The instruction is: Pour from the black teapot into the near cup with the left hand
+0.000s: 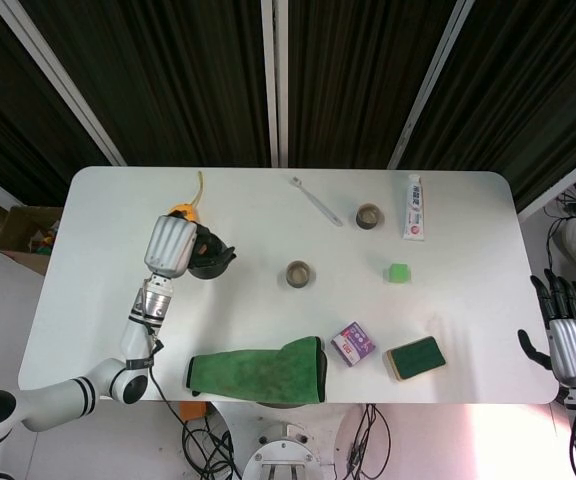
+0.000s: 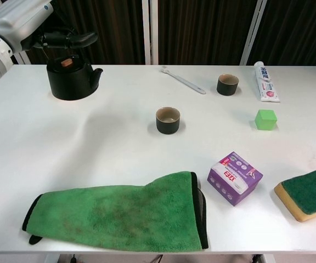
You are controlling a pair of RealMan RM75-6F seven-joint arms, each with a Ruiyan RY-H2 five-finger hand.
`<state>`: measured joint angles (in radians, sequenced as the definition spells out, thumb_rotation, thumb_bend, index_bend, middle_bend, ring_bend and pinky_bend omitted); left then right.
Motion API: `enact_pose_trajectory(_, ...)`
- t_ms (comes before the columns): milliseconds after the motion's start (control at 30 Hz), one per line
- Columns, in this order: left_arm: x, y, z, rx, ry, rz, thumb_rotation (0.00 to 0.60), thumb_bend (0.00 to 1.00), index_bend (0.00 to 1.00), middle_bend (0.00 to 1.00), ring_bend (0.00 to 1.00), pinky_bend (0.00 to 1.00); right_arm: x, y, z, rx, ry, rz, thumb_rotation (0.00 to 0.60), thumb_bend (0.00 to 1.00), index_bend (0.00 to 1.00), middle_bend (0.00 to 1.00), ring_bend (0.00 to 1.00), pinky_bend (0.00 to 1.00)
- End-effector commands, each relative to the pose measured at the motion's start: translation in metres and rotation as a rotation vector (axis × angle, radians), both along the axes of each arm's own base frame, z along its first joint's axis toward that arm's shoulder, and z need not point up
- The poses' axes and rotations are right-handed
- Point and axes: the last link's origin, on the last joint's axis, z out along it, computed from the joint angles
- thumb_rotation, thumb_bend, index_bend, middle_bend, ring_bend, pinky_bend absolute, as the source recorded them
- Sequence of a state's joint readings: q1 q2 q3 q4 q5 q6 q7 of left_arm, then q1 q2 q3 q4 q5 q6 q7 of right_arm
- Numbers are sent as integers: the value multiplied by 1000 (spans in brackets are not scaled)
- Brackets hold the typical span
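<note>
The black teapot [image 2: 70, 80] [image 1: 212, 260] hangs at the table's far left, spout pointing right, and looks raised a little off the surface. My left hand [image 2: 22, 21] [image 1: 172, 245] grips its arched handle from above. The near cup [image 2: 168, 120] [image 1: 299, 273], dark with a pale inside, stands upright at mid-table, well to the right of the teapot. My right hand [image 1: 574, 345] hangs beyond the table's right edge, fingers straight and apart, holding nothing.
A second cup [image 2: 227, 84], a toothbrush [image 2: 182, 80] and a toothpaste tube [image 2: 266, 81] lie at the back. A green cube [image 2: 266, 119], purple box [image 2: 235, 177] and sponge [image 2: 307, 192] are on the right. A green towel [image 2: 119, 211] covers the front. A yellow object [image 1: 181, 210] sits behind the teapot.
</note>
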<state>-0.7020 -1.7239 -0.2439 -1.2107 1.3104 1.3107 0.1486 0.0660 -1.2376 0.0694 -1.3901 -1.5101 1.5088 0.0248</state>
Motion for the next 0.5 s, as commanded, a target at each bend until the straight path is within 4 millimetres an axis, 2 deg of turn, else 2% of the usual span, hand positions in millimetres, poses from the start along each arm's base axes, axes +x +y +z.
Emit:
enact_pose_trajectory(33, 0, 0, -1, -5, -7, 5, 430, 161, 1000, 1000, 1000, 580, 0, 0, 0, -1, 0, 1, 600, 290, 0, 0, 0, 0)
enact_pose_trajectory(67, 0, 0, -1, -7, -13, 6, 453, 161, 1000, 1000, 1000, 580, 0, 0, 0, -1, 0, 0, 600, 289, 0, 0, 0, 0)
enact_pose_trajectory(133, 1, 1, -1, -9, -19, 7, 458, 161, 1000, 1000, 1000, 580, 0, 0, 0, 0, 0, -1, 600, 289, 0, 0, 0, 0)
enact_pose_trajectory(500, 1, 1, 2, -14, -57, 15, 444, 161, 1000, 1000, 1000, 580, 0, -1, -1, 7, 1, 1, 600, 272, 0, 0, 0, 0)
